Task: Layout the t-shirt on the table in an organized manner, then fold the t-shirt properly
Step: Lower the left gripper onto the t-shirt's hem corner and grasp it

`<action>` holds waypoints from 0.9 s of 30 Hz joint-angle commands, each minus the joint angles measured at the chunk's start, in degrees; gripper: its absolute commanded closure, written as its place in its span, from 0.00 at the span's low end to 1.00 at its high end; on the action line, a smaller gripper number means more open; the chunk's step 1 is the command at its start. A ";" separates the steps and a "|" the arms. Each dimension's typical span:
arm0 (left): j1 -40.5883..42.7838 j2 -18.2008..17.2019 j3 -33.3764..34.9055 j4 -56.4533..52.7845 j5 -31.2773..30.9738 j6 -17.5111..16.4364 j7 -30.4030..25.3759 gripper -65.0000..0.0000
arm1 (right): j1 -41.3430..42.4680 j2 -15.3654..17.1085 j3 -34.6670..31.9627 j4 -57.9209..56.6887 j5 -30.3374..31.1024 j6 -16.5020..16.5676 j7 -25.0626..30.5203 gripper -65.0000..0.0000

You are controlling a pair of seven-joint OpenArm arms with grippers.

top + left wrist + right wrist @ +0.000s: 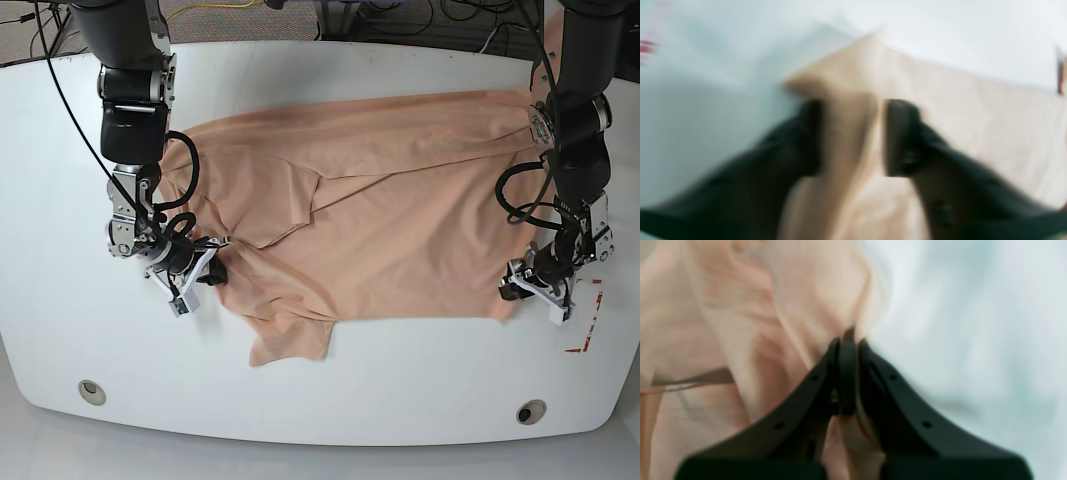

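The peach t-shirt [400, 200] lies spread across the white table [350, 390], with one sleeve [290, 335] pointing toward the front edge. My right gripper [207, 262], on the base view's left, is shut on the shirt's left edge; the right wrist view shows its fingers [846, 373] pressed together on fabric [740, 323]. My left gripper [518, 286] is at the shirt's front right corner. In the blurred left wrist view its jaws stand apart around a raised fold of the shirt [846, 126], with a thin gap beside the right finger [903, 136].
Red tape marks [590, 320] lie on the table just right of my left gripper and also show in the left wrist view [646, 48]. Two grey grommets [92, 391] [531, 411] sit near the front edge. Cables hang behind the table.
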 commanded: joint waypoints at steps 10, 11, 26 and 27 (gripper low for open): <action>-0.89 -0.06 -0.16 1.30 0.18 9.76 -4.48 1.00 | 1.85 0.57 -0.04 1.09 0.62 0.16 1.32 0.99; -0.89 -0.06 -0.25 2.00 0.18 9.50 -4.30 1.00 | 1.76 0.57 -0.04 1.18 0.62 0.25 1.32 0.99; 12.30 0.20 -6.14 38.84 -3.24 4.49 15.65 1.00 | -6.15 0.57 0.22 21.22 0.62 0.08 -10.20 0.99; 13.44 0.20 -6.14 41.39 -3.77 4.49 16.27 1.00 | -6.86 0.48 0.22 23.07 0.62 0.08 -10.99 0.99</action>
